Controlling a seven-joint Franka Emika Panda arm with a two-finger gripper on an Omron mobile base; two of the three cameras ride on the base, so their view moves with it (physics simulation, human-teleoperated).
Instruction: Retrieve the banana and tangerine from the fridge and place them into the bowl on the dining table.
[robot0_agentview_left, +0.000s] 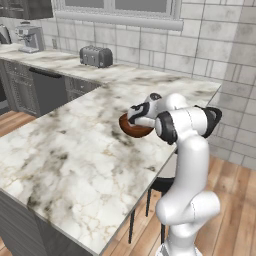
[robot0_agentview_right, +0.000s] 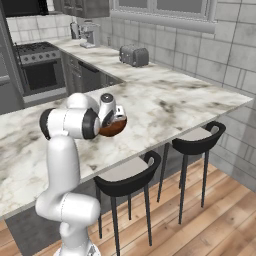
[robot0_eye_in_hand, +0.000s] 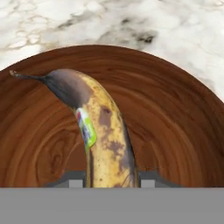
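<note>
My gripper is shut on the banana, a yellow fruit with brown patches, a dark tip and a small sticker. The banana hangs just inside the reddish-brown bowl, pointing at its far wall. From the base views the hand sits low over the bowl, which stands on the white marble dining table near its edge on the stool side. The tangerine and the fridge are out of view.
A toaster and a coffee machine stand on the wall counter behind. A dark oven range is at the left. Two black stools stand along the table's edge.
</note>
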